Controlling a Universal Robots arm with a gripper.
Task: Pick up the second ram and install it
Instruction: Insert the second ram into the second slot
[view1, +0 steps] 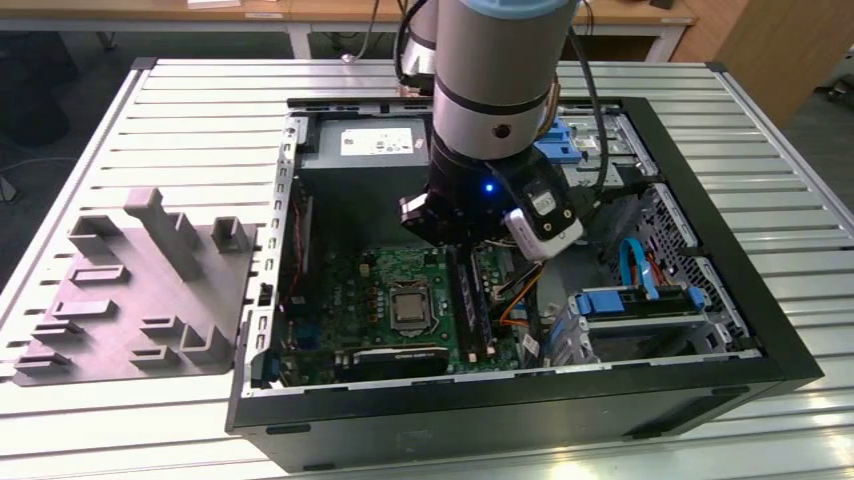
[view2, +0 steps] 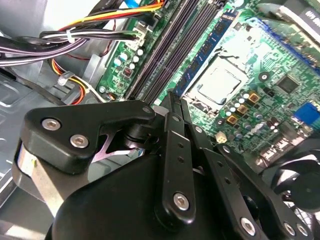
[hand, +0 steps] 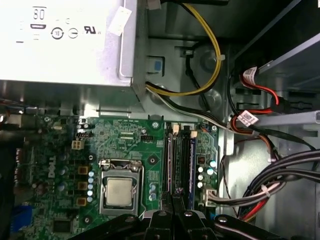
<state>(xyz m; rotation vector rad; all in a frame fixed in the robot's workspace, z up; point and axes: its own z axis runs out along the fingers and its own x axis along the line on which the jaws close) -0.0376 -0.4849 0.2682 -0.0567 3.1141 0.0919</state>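
Pincer: in the second wrist view the pincer has its black fingers pressed together to a narrow tip, low over the board near the processor. I cannot tell whether the tip pinches the stick or merely bears on it.
Second ram: the second ram stands on edge in line with the black slots, on the side nearest the processor. One face with a row of dark chips is turned to this camera, and its near end runs in under the pincer's tip.
First wrist view: this camera looks the opposite way along the slots, past the processor to the grey power supply. A yellow cable loops beside the supply.
Exterior view: the arm stands over the open computer case, which lies on the slatted desk. Its wrist covers the far end of the memory slots.
Fixture: a grey fixture with upright blocks sits on the desk outside the case, well apart from the processor.
Fan: in the second wrist view a black fan lies on the far side of the processor from the slots.
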